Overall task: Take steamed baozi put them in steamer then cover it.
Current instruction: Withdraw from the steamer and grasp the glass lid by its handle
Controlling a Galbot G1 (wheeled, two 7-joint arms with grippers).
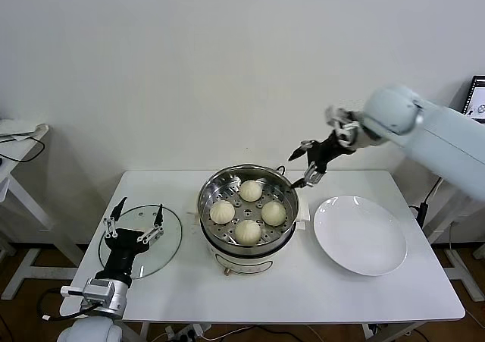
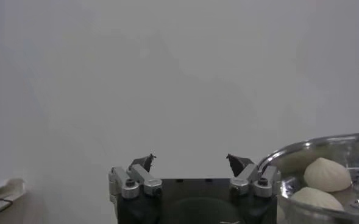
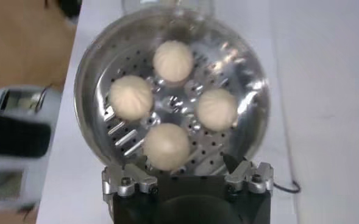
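Standing near the middle of the white table [image 1: 318, 296], the steamer [image 1: 246, 205] is a round shiny steel pot on a white base, and it has no cover on it. Inside, on the perforated tray [image 3: 182, 109], four steamed baozi [image 1: 250, 190] lie in a diamond pattern, each one apart from its neighbours and none on top of another; the wrist view of the right arm shows all four from above, with the holes of the tray visible between them. The glass lid [image 1: 170, 240] lies flat on the table at the robot's left side of the steamer, well apart from the pot rim. The left claw [image 1: 135, 222] is above this lid with its fingers spread wide and nothing between them; the fingertips do not touch the glass. The white plate [image 1: 360, 236] lies on the table at the robot's right side of the steamer, just beside the base, and it carries no bun. The right claw [image 1: 307, 164] hangs in the air above the far right edge of the pot, fingers wide apart and holding nothing. In the left wrist view, two of the buns show over the steel rim of the pot.
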